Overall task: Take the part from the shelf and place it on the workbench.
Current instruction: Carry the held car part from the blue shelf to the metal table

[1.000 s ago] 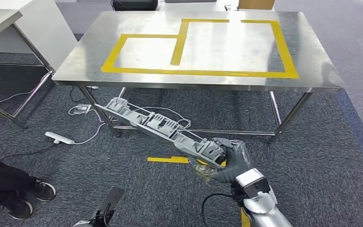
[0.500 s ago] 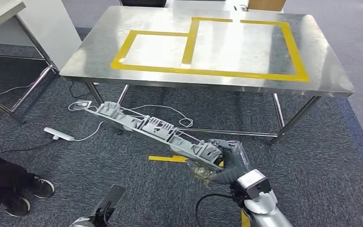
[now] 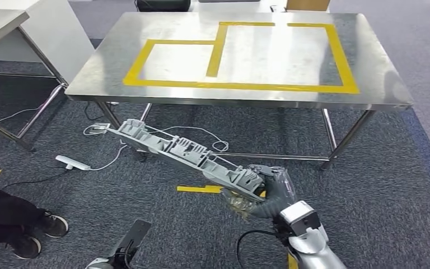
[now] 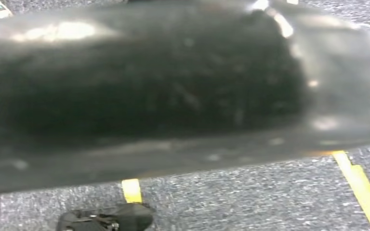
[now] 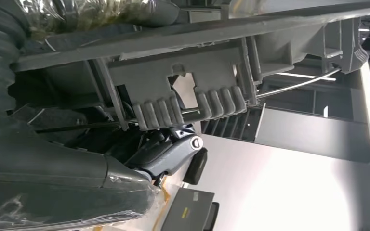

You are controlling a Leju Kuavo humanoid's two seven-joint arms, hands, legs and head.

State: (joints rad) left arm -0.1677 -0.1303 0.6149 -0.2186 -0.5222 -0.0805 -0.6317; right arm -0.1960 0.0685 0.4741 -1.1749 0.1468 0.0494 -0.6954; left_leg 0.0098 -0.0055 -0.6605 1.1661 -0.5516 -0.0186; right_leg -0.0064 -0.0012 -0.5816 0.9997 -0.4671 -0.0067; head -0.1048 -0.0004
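From the head view I see my right hand (image 3: 269,188) holding the part (image 3: 185,151), a long grey moulded plastic piece with ribs and clips, by its near end. The fingers (image 5: 171,156) are wrapped around that end, with a thin wire rod running along the piece. The part sticks out up and to the left from the hand, tilted, in the air over the grey carpet and short of the steel worktop (image 3: 381,84). Its far end is near the worktop's front left leg. Yellow tape (image 3: 218,50) marks two joined rectangles on the worktop.

I can read no writing, brand or label on the part or the worktop; the right wrist view is close but shows bare grey plastic.

A white power strip (image 3: 71,163) and cables lie on the carpet to the left, and a person's dark shoes (image 3: 39,232) stand at the left edge.

The left wrist view is too blurred for me to tell how the left hand's fingers are set.
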